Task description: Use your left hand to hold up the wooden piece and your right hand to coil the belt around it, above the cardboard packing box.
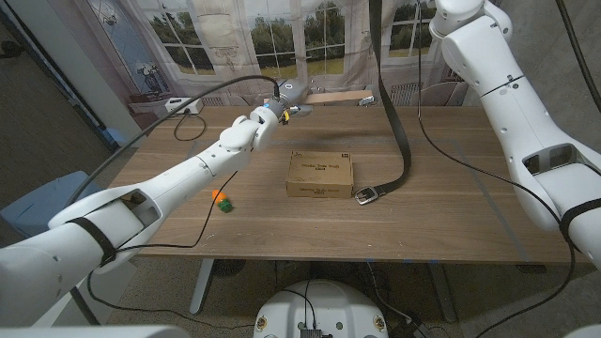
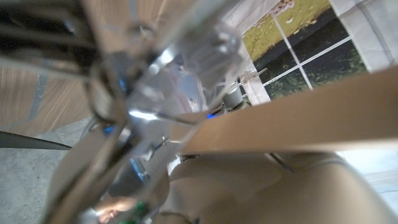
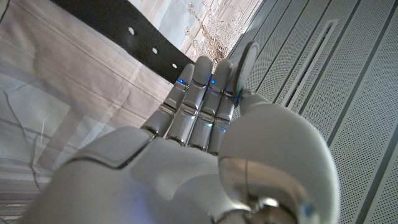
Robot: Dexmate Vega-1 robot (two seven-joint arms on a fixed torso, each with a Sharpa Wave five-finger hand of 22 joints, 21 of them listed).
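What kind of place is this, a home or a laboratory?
Probably a lab or test room dressed as a home: the window scene is a printed backdrop, loose cables cross the wooden table, and grey perforated wall panels stand nearby.

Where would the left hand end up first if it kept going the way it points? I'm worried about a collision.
Probably the hanging belt: the left hand, gripping the wooden piece, points right along the far edge toward it; depth is unclear.

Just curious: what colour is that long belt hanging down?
Black belt, silver buckle; clearest in the head view.
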